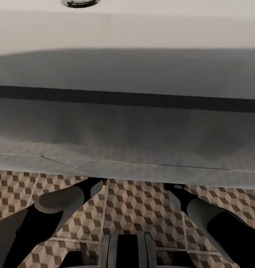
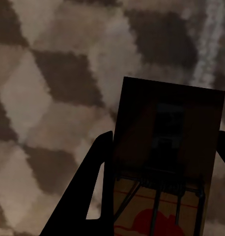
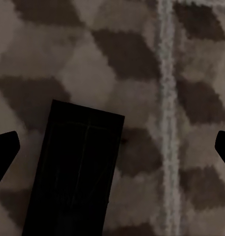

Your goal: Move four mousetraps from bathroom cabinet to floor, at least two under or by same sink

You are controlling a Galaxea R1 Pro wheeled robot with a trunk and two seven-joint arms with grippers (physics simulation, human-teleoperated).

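Observation:
A dark brown mousetrap (image 2: 166, 162) with a wire spring and a red print sits between the fingers of my left gripper (image 2: 164, 140), which is shut on its two long edges just above the bathroom floor (image 2: 48, 93). A second mousetrap (image 3: 73, 172) lies flat on the cube-patterned floor (image 3: 142, 64) beside a pale grout line. My right gripper (image 3: 115, 147) hangs over it, open wide, with its fingertips (image 3: 5, 150) well apart from it. In the head view both arms reach under the white sink (image 1: 127, 29), whose vanity front (image 1: 127, 130) hides both grippers.
The vanity front stands close ahead and overhangs the floor (image 1: 142, 208). A chrome drain (image 1: 81, 3) shows in the basin. My left forearm (image 1: 57, 204) and right forearm (image 1: 205, 216) angle inward over the tiles, with the robot's trunk (image 1: 127, 249) between them.

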